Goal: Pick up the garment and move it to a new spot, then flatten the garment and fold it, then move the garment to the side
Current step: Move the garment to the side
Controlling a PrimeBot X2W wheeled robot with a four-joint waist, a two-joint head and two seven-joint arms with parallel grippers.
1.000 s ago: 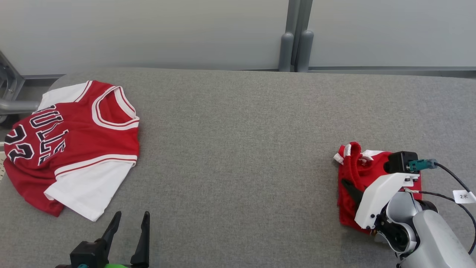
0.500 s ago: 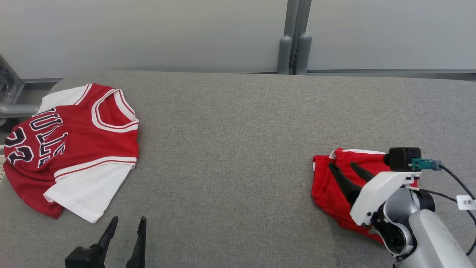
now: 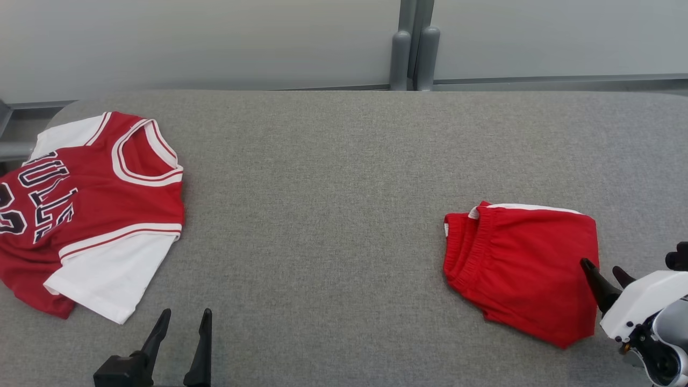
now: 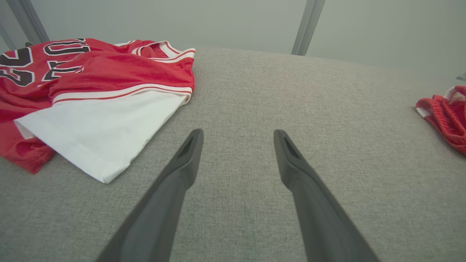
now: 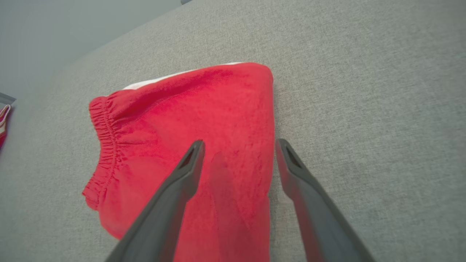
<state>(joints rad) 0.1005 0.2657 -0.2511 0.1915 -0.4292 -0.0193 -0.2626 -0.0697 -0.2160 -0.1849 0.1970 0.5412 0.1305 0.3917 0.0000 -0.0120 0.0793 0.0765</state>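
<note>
Right pincer (image 3: 599,266) and left pincer (image 3: 186,312) gape empty. Best close the right on the right edge of the lower-right shorts (image 3: 516,263), to grip them.

right claw (image 3: 600,265): opened, let go, pulled back to edge of red shorts (image 3: 521,269) | red shorts: now lying flat

Left claw (image 4: 238,134), fingers (image 4: 182,171) wide apart, over grey surface (image 4: 255,91); red-and-white jersey (image 4: 109,72) upper left, red shorts (image 4: 446,112) far right.
</note>
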